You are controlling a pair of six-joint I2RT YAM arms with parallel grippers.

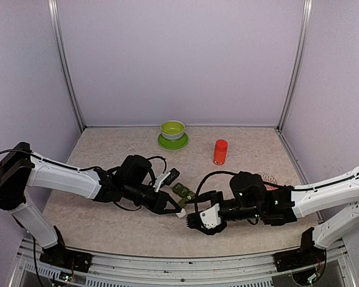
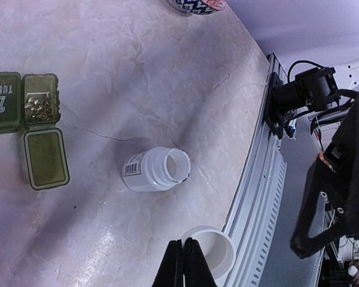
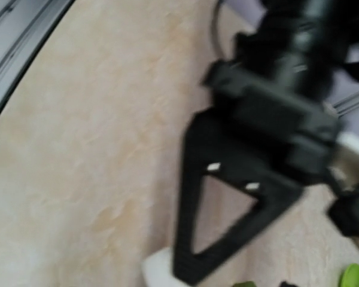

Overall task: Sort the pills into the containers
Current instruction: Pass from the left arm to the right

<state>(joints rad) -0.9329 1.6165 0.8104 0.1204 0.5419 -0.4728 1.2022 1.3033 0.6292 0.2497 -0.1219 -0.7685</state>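
Note:
The dark green containers (image 2: 24, 110) lie at the left of the left wrist view. One compartment stands open with small pills (image 2: 40, 104) inside and its lid (image 2: 45, 156) folded out; the one beside it, marked "2 TUES", is closed. From above the containers (image 1: 182, 191) sit between the two arms. My left gripper (image 2: 183, 263) is shut on the rim of a white cap (image 2: 212, 248). A white bottle (image 2: 155, 169) stands open and upright. My right gripper (image 1: 197, 221) hovers close to my left gripper (image 1: 178, 210); its own fingers do not show in the blurred right wrist view.
A lime-green bowl (image 1: 172, 133) on a saucer stands at the back, with a red bottle (image 1: 220, 151) to its right. A patterned bowl (image 1: 268, 178) is partly hidden behind the right arm. The table's near edge rail (image 2: 257, 179) runs close to the cap.

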